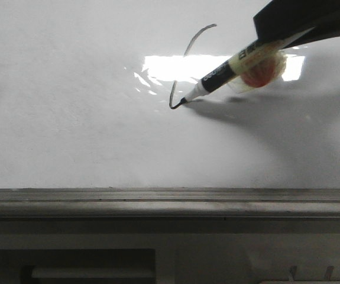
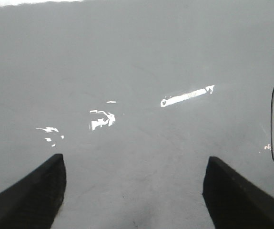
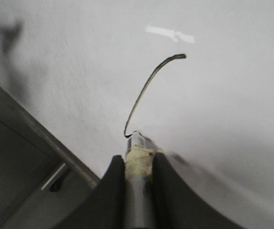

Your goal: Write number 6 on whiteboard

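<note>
The whiteboard (image 1: 69,118) is glossy white, with a bright rectangular glare in the middle. A thin black stroke of the number 6 (image 1: 188,46) curves down from the upper middle to a small hook at its low end (image 1: 173,104). My right gripper (image 1: 264,50) comes in from the upper right, shut on a marker (image 1: 229,70) wrapped in yellowish tape. The marker's tip (image 1: 183,101) touches the board at the hook. In the right wrist view the marker (image 3: 137,157) sits between the fingers and the stroke (image 3: 146,88) runs away from it. My left gripper (image 2: 134,191) is open and empty above bare board; the stroke (image 2: 272,119) shows at that view's edge.
A dark grey ledge (image 1: 170,202) runs along the board's near edge, with a lighter frame below it. In the right wrist view the ledge (image 3: 32,129) slants beside the fingers. The marker and arm cast a shadow (image 1: 288,124) on the board to the right.
</note>
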`<act>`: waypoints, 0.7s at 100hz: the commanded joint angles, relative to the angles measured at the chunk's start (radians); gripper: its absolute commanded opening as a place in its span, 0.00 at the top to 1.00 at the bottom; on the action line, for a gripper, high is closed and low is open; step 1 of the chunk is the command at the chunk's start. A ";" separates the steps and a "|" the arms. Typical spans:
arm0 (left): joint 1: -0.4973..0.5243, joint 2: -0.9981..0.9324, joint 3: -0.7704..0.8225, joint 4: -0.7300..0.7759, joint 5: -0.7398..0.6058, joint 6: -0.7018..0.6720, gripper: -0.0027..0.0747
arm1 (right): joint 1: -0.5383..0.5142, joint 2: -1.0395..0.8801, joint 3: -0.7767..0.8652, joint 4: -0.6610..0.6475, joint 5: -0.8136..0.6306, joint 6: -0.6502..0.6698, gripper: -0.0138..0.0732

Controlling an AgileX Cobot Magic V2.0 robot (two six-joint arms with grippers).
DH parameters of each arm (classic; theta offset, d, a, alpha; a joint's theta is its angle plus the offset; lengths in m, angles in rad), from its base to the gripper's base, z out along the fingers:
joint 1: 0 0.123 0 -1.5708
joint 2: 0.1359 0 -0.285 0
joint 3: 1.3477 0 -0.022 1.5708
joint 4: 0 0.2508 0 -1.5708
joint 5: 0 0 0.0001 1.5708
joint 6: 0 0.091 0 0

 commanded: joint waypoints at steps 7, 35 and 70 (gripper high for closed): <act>0.000 -0.007 -0.027 -0.042 -0.025 -0.004 0.26 | -0.060 -0.032 -0.024 -0.017 -0.123 -0.006 0.90; 0.000 -0.007 -0.027 -0.042 -0.025 -0.004 0.26 | -0.032 -0.028 -0.057 0.073 -0.121 -0.093 0.90; 0.000 -0.007 -0.027 -0.042 -0.019 -0.004 0.26 | -0.030 0.044 -0.169 0.084 0.132 -0.098 0.90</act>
